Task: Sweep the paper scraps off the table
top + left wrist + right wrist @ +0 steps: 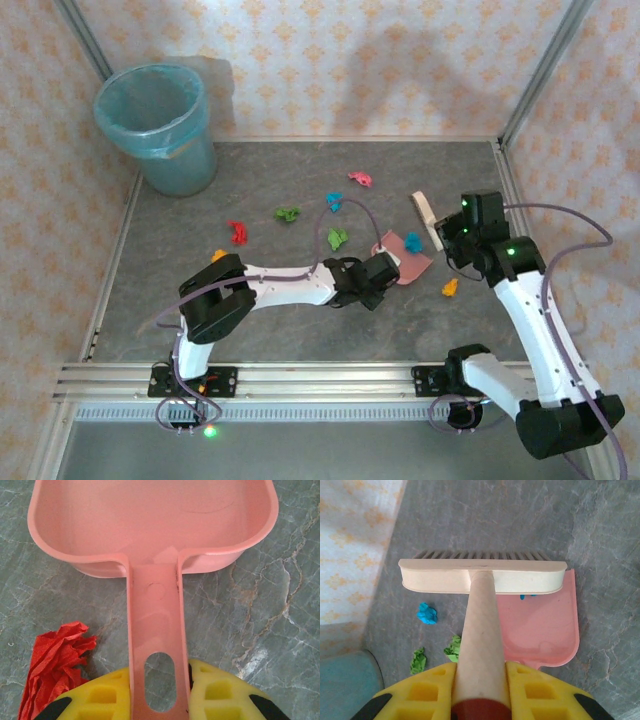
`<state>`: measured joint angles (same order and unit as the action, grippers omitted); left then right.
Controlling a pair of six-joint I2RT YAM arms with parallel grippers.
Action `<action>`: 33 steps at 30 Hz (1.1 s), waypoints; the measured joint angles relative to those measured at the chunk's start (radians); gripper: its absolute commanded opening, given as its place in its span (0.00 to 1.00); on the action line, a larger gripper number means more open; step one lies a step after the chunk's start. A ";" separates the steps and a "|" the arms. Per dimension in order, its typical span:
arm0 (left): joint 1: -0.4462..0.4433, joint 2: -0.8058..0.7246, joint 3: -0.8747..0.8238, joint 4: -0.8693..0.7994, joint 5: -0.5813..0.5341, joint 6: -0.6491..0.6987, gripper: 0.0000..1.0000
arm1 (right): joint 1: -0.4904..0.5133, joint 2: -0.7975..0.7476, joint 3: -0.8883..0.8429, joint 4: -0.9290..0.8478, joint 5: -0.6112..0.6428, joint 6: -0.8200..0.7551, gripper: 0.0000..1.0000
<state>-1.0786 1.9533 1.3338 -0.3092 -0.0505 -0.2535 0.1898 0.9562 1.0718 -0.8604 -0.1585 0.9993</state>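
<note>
The paper scraps lie scattered on the table (260, 170): pink (360, 179), blue (334, 201), blue, green (287, 213), green (338, 238), red (238, 232), orange (218, 255) and orange (450, 288). A blue scrap (413, 241) sits at the mouth of the pink dustpan (410, 265). My left gripper (160, 695) is shut on the dustpan handle (157, 625), with a red scrap (52, 665) beside its left finger. My right gripper (480, 695) is shut on the brush handle (480, 635). The brush head (482, 575) is held beyond the dustpan's open edge (540, 625).
A blue-lined bin (157, 125) stands at the back left corner. Aluminium rails (300, 380) edge the table, and patterned walls close it in behind and at both sides. In the right wrist view a blue scrap (427, 614) and two green ones (418, 661) (453, 649) lie left of the brush.
</note>
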 measured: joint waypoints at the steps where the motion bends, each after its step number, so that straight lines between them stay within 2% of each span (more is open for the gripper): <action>1: 0.002 0.000 0.000 0.001 0.003 -0.001 0.00 | -0.006 0.001 0.001 0.001 0.006 -0.002 0.00; 4: 0.008 0.001 0.000 0.004 0.015 -0.003 0.00 | -0.032 0.047 0.001 0.018 0.008 -0.028 0.00; 8: 0.008 0.018 0.000 0.008 0.019 -0.003 0.00 | -0.062 0.181 0.030 0.043 0.000 -0.090 0.00; 12: 0.008 0.037 0.000 0.009 0.023 -0.003 0.00 | -0.073 0.295 0.053 0.098 -0.043 -0.135 0.00; 15: 0.008 0.037 0.000 0.009 0.025 -0.003 0.00 | -0.073 0.320 0.053 0.131 -0.088 -0.140 0.00; 23: 0.008 0.037 0.000 0.009 0.024 -0.006 0.00 | -0.065 0.278 0.029 0.150 -0.171 -0.104 0.00; 33: 0.008 0.037 0.000 0.010 0.026 -0.006 0.00 | -0.047 0.028 -0.034 0.077 -0.200 0.002 0.00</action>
<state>-1.0706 1.9907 1.3342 -0.2989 -0.0246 -0.2600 0.1432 0.9840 1.0374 -0.7834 -0.3584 1.0016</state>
